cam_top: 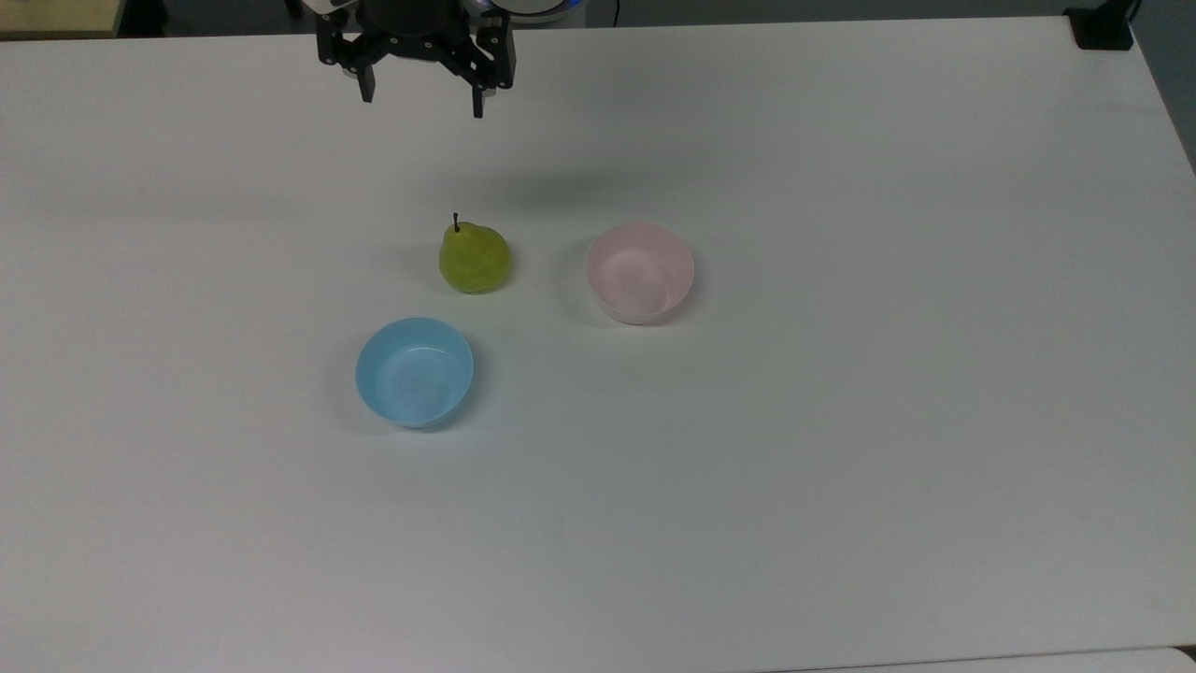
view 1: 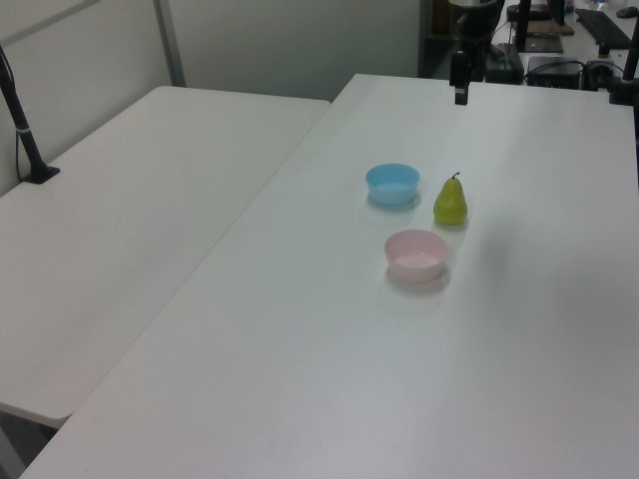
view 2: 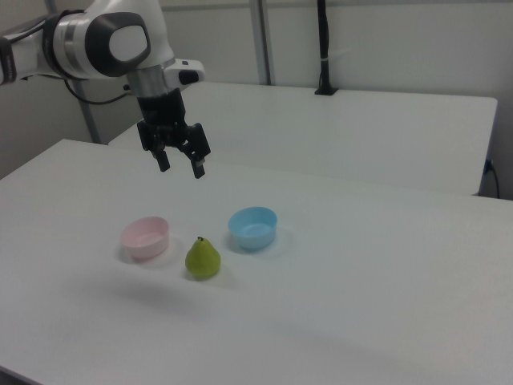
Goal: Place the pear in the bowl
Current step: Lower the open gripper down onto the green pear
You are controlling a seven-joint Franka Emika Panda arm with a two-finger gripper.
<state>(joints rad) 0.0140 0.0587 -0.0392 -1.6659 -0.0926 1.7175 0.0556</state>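
The blue bowl (cam_top: 415, 372) and pink bowl (cam_top: 641, 272) sit empty, pear (cam_top: 474, 259) between, jaws spread above.

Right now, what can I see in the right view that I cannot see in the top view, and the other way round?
The right view alone has the arm's white body, a second table behind and a black post. The top view alone looks down into the pink bowl and the blue bowl. Both share the open gripper held above the table, the pear standing upright and both bowls empty.

Blue bowl (cam_top: 414, 372) on white table (cam_top: 841, 467)
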